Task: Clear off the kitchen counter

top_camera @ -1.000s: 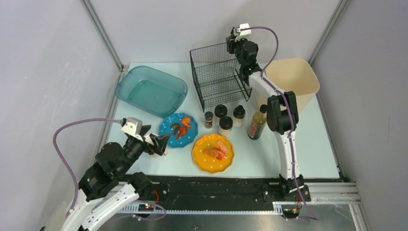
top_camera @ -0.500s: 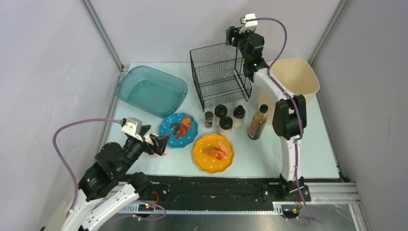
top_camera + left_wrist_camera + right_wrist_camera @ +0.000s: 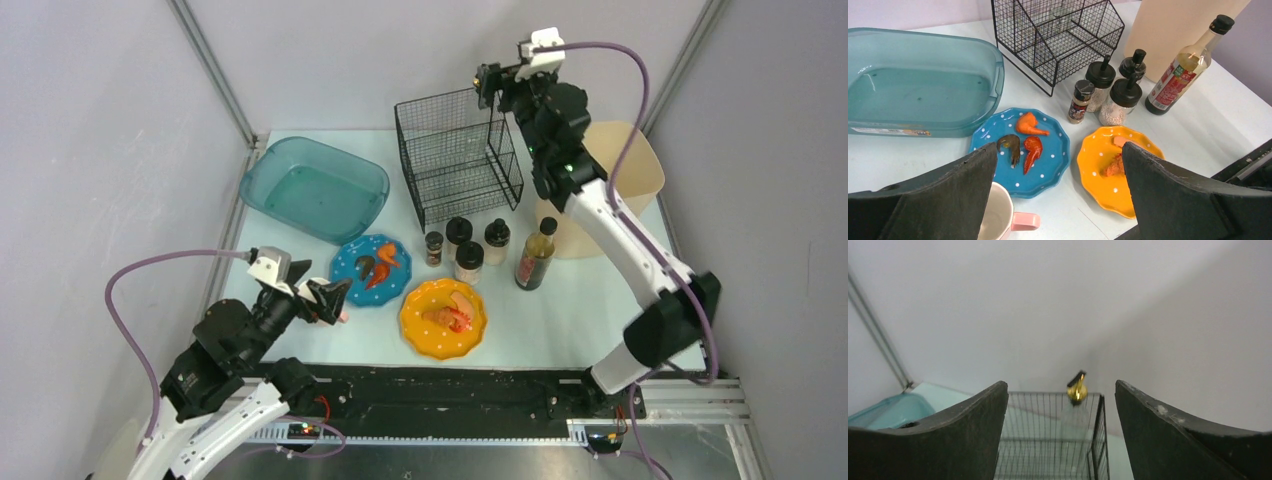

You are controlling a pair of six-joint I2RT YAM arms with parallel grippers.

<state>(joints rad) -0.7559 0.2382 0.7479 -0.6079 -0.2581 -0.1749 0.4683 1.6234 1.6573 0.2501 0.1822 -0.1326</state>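
The pale mint kitchen counter (image 3: 560, 320) holds a blue dotted plate (image 3: 347, 262) with shrimp pieces, an orange dotted plate (image 3: 415, 328) with food, several spice jars (image 3: 468, 260) and a sauce bottle (image 3: 535, 255). My left gripper (image 3: 335, 298) is open and empty, high over the front left. In the left wrist view it (image 3: 1058, 150) frames both plates, with a white cup with a pink handle (image 3: 998, 217) under its left finger. My right gripper (image 3: 487, 85) is open and empty, high above the back edge of the black wire basket (image 3: 455, 160). It (image 3: 1060, 385) looks level over a clear bottle with a gold cap (image 3: 1077, 388) in the basket.
A teal translucent tub (image 3: 313, 188) sits at the back left. A beige bin (image 3: 610, 165) stands at the back right behind the right arm. Grey walls and metal frame posts close in the counter. A black rail runs along the front edge.
The right arm has swung out to the right and risen, carrying its open gripper a little higher and to the right over the basket. The left arm has barely moved.
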